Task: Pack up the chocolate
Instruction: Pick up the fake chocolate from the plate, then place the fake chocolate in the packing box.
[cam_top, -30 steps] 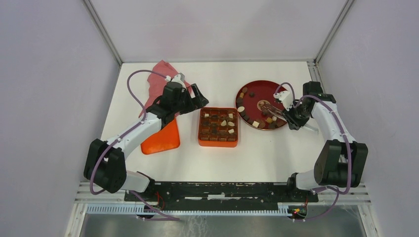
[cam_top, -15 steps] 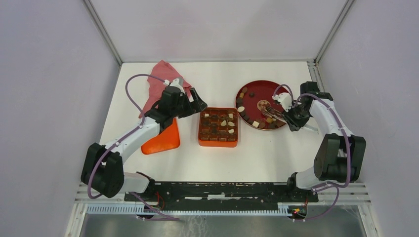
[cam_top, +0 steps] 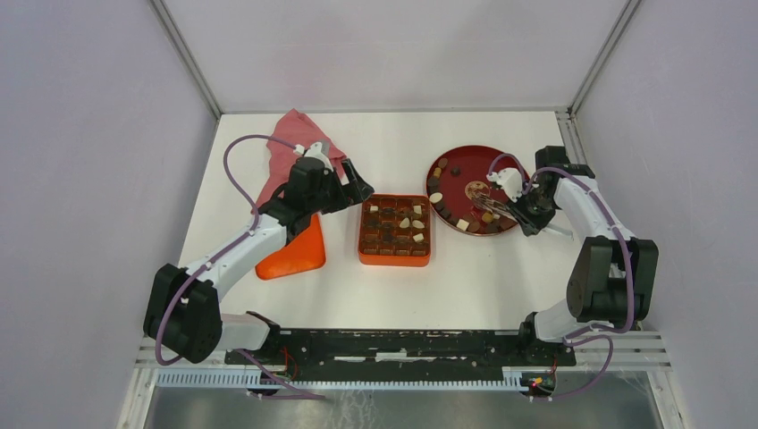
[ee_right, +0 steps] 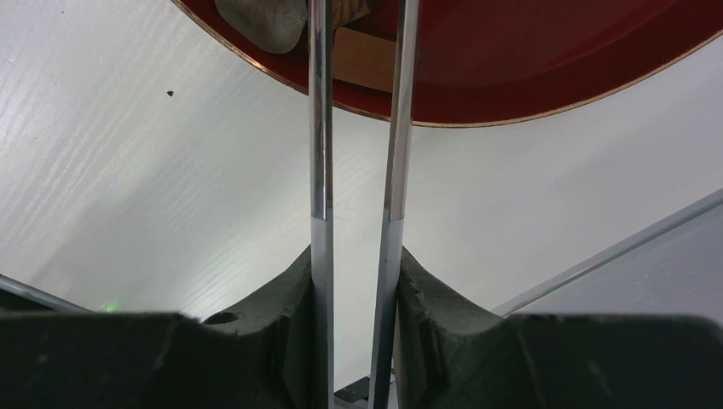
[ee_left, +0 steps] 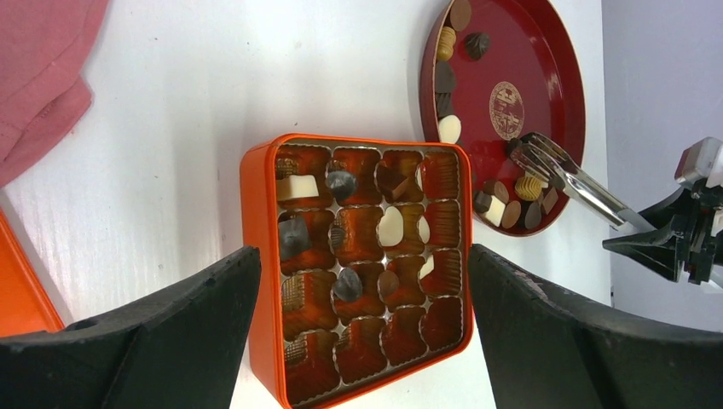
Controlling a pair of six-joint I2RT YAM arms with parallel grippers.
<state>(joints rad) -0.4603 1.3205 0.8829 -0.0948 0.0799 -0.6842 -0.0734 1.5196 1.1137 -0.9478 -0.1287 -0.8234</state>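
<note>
Box (ee_left: 258,204): orange, gridded, on white table (cam_top: 483,277); chocolate (ee_left: 390,226) in several cells.
Left pincer (ee_left: 362,256): fingers wide apart, at box's far left corner.
Right pincer (ee_right: 354,281): clamped on metal tongs (ee_left: 580,181), right of box.
Plate (ee_left: 546,51): dark red, right of box, further back, holding more chocolate.
Cloth (cam_top: 295,143): pink, beyond box's left.
</note>
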